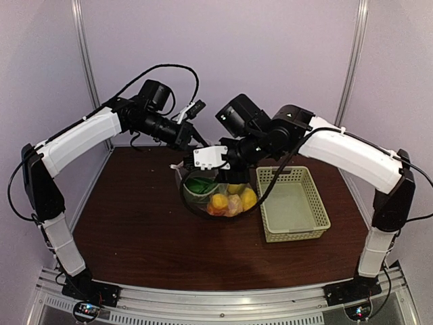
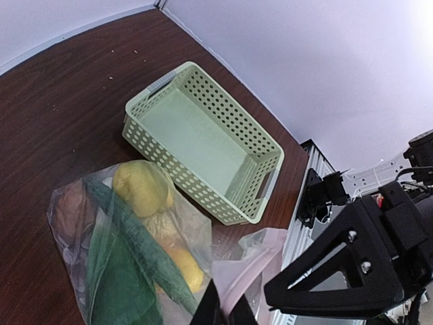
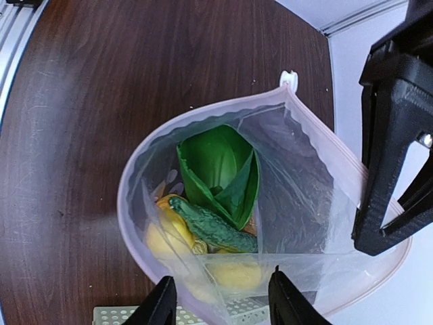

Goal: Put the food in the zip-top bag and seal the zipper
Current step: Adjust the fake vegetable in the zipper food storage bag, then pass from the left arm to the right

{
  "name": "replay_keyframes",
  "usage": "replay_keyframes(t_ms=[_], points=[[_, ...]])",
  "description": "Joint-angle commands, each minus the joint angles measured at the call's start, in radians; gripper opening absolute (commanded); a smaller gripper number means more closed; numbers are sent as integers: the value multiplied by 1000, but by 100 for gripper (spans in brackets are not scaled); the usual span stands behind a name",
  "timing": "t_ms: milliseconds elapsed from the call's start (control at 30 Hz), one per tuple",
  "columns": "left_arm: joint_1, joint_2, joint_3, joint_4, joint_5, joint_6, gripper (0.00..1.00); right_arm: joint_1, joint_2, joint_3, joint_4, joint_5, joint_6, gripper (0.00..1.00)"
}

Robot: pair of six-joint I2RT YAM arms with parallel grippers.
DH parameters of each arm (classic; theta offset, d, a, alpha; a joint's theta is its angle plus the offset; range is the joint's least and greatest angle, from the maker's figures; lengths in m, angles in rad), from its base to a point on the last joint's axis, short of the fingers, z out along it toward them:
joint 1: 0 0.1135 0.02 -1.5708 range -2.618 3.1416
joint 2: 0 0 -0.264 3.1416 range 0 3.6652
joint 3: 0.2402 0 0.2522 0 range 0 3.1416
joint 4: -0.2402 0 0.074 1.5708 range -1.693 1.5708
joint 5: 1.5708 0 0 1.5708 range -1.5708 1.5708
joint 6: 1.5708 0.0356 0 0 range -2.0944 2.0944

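Note:
The zip-top bag hangs open-mouthed just above the table's middle, with the food inside it. In the right wrist view I look down into the bag and see green bok choy, a cucumber and a lemon. My left gripper is shut on the bag's pinkish mouth edge and holds it up. It also shows from above. My right gripper is open, with its fingers straddling the near rim of the bag. A white tab sits at the far end of the zipper.
The pale green lattice basket stands empty on the brown table just right of the bag; it also shows in the left wrist view. Both arms crowd together over the bag. A metal rail runs along the table's near edge.

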Motion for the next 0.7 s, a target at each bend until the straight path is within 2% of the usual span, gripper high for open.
replay_keyframes(t_ms=[0, 233, 467, 567, 667], points=[[5, -29, 0, 53, -6, -4, 5, 36, -15, -28, -115, -39, -31, 47], [5, -27, -1, 53, -5, -4, 5, 60, 24, -26, -112, 25, -42, 50], [5, -24, -4, 53, -12, -2, 5, 84, 93, 4, -119, 104, -54, 49], [5, -24, -3, 53, -15, -1, 5, 89, 123, 22, -112, 117, -60, 41], [5, -23, -4, 53, -27, 4, 6, 91, 150, 66, -114, 105, -59, 20]])
